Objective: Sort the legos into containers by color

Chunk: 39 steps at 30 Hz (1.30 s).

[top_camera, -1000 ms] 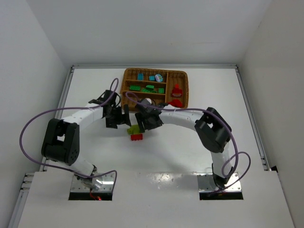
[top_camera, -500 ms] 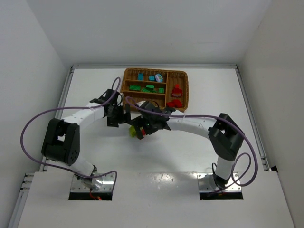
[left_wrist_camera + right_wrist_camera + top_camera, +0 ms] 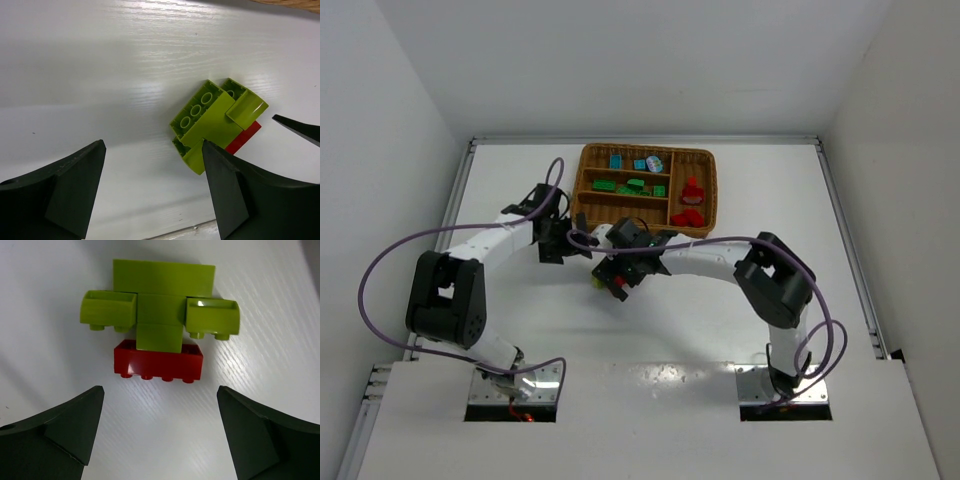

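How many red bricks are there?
3 that I can see. One red brick lies on the table, right against the lime piece. In the basket's right-hand slot sit a far red brick and a near red brick. More may be hidden there.

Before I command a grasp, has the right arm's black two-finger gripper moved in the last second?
Yes. The right gripper has shifted away from the brown woven wicker tray, nearer, over the lime-yellow brick.

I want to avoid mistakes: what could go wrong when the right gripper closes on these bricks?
The red brick lies against the lime-yellow cluster, so the open right gripper might lift both colours together or knock them apart. The open left gripper hovers beside the same bricks; the two grippers could collide.
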Each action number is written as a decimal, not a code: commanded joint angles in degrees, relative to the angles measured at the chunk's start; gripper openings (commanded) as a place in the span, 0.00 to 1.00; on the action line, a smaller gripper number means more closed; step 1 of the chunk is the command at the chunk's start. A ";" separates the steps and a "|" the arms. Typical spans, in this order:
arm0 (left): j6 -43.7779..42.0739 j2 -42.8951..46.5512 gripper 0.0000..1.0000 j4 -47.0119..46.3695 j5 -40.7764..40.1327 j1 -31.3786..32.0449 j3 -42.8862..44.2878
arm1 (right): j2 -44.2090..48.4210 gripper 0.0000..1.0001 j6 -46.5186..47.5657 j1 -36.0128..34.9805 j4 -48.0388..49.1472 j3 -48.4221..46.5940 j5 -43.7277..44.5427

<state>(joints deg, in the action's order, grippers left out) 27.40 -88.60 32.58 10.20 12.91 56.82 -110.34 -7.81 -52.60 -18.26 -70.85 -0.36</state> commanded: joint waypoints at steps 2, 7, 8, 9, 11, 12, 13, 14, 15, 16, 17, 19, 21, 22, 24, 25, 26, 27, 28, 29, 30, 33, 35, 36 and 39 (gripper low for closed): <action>-0.59 2.02 0.84 0.21 0.09 -0.25 0.84 | -2.59 0.96 4.74 -0.05 2.28 -3.32 -3.86; -0.59 1.50 0.84 0.21 0.09 -0.78 0.84 | -4.88 0.97 3.43 -0.05 2.35 -5.88 -6.41; -0.59 1.50 0.84 0.21 0.09 -0.78 0.84 | -5.49 0.97 2.11 -0.05 3.57 -5.36 -6.41; -0.59 0.98 0.84 0.21 0.09 -0.78 0.84 | -5.50 0.97 1.41 -0.05 4.19 -5.35 -6.41; -0.59 0.97 0.84 -0.32 1.14 -0.78 0.84 | -5.50 0.97 -1.13 -0.05 5.51 -4.13 -4.75; -0.59 0.97 0.84 -0.32 1.14 -0.78 0.84 | -6.02 0.96 -1.93 -0.05 7.08 -3.60 -4.13; -0.59 0.27 0.84 -0.32 2.27 -0.78 0.84 | -6.02 0.96 -2.55 -0.05 7.80 -3.59 -4.12; -0.59 -0.43 0.84 -0.84 4.02 -0.78 0.32 | -6.02 0.94 -3.78 -0.05 8.41 -2.72 -2.73; -0.59 -0.44 0.84 -0.85 4.56 -0.78 0.31 | -6.02 0.92 -3.79 -0.05 9.46 -1.85 -2.72; -1.20 -1.92 0.83 -0.85 5.18 -0.08 0.31 | -5.50 0.87 -4.31 -0.05 9.47 -1.14 -2.72; -1.21 -2.54 0.83 -0.85 5.18 0.62 0.31 | -5.50 0.83 -4.92 -0.05 9.99 -1.13 -2.72; -1.21 -3.42 0.82 -0.85 5.71 0.63 0.31 | -4.97 0.72 -4.93 -0.05 10.00 -0.08 -2.72; -1.21 -4.13 0.82 -1.46 6.32 1.16 -0.22 | -4.44 0.63 -5.55 -0.05 10.61 0.70 -2.19; -1.21 -4.82 0.80 -1.46 6.33 1.16 -0.74 | -3.83 0.56 -6.07 -0.05 11.31 1.50 -2.19; -0.68 -5.35 0.80 -1.99 6.85 1.16 -1.27 | -3.12 0.52 -6.07 0.47 11.84 2.20 -2.19; -0.68 -5.36 0.80 -1.99 6.85 1.16 -1.88 | -2.43 0.52 -6.07 0.48 11.85 2.99 -2.19; -0.68 -5.88 0.80 -2.86 7.46 1.16 -2.76 | -1.90 0.50 -6.59 0.48 11.85 3.00 -2.19; -0.68 -5.89 0.80 -3.39 8.08 1.16 -2.76 | -1.89 0.50 -6.60 0.48 11.85 3.52 -2.19; -0.07 -6.49 0.80 -4.27 8.08 1.16 -3.55 | -1.89 0.50 -6.60 0.48 11.85 3.52 -2.19; -0.06 -6.50 0.80 -4.89 8.78 1.16 -4.25 | -1.28 0.50 -6.60 0.48 11.85 3.53 -2.19; -0.06 -7.46 0.79 -4.89 8.79 1.16 -4.26 | -1.28 0.49 -6.60 0.48 11.85 4.05 -2.19; 1.25 -9.31 0.79 -6.21 7.39 1.16 -5.48 | -0.57 0.48 -6.60 0.48 11.85 4.67 -2.19; 3.18 -9.31 0.78 -7.96 6.51 0.46 -6.19 | 1.00 0.48 -6.60 0.48 11.85 6.15 -2.19; 3.71 -9.92 0.78 -8.49 5.63 0.45 -6.80 | 1.62 0.47 -6.60 -0.04 11.85 6.77 -2.19; 5.73 -9.93 0.78 -9.02 3.09 -0.25 -6.81 | 4.43 0.47 -5.99 -0.05 11.85 9.58 -2.19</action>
<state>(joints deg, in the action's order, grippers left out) 31.22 -96.03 26.26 19.88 13.23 52.21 -110.50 -13.52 -52.27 -6.02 -63.33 -1.76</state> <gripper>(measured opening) 0.782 0.665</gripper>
